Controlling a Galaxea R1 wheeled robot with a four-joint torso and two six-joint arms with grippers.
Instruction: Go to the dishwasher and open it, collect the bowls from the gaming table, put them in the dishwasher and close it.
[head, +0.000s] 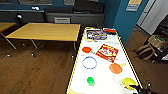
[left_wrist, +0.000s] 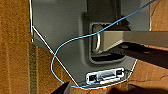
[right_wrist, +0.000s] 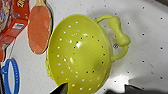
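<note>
Reaching our right gripper over the gaming table, we hover above the yellow bowl to grasp it; we cannot tell how its jaws stand.

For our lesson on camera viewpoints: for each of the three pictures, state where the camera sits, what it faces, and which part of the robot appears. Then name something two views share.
Head view: high on the robot, looking down along the gaming table; the right gripper shows at the near corner.
Left wrist view: on the left arm, facing the robot's grey body, a blue cable and wooden floor.
Right wrist view: on the right arm, facing the yellow perforated bowl.
Shared: head and right wrist views show that bowl and the orange paddle.
</note>
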